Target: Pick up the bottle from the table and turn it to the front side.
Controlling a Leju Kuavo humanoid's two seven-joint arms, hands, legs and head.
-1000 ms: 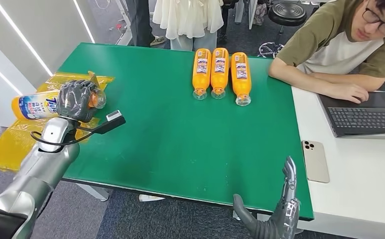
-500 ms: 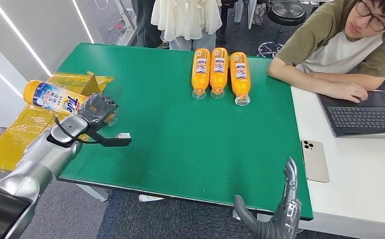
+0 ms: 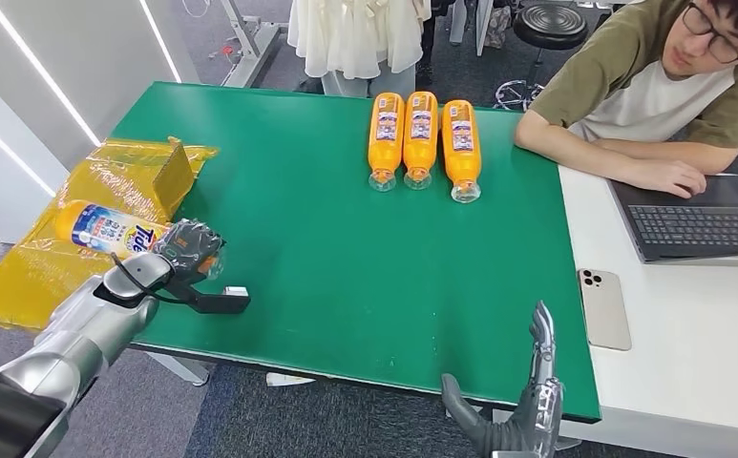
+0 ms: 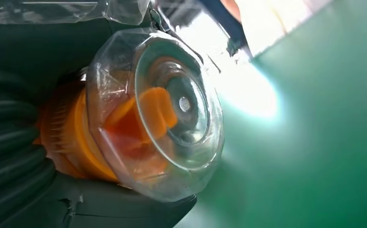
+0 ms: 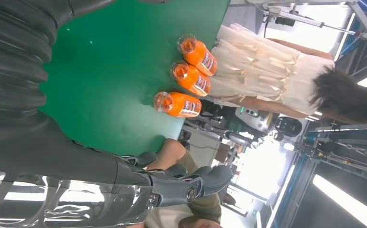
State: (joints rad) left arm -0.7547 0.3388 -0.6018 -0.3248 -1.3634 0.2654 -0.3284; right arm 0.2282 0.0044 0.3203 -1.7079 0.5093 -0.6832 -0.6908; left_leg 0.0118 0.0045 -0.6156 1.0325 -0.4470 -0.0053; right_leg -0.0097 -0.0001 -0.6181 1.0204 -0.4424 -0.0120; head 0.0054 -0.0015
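An orange bottle [image 3: 107,231] is gripped near its clear cap [image 4: 172,114] by the left hand [image 3: 188,250], and is held on its side over the table's [image 3: 346,248] left edge, its base pointing out over yellow wrapping [image 3: 50,258]. The right hand [image 3: 527,405] is seen at the table's near edge with fingers spread and nothing held. Three more bottles [image 3: 421,135] lie side by side at the far edge, near a seated person [image 3: 651,86].
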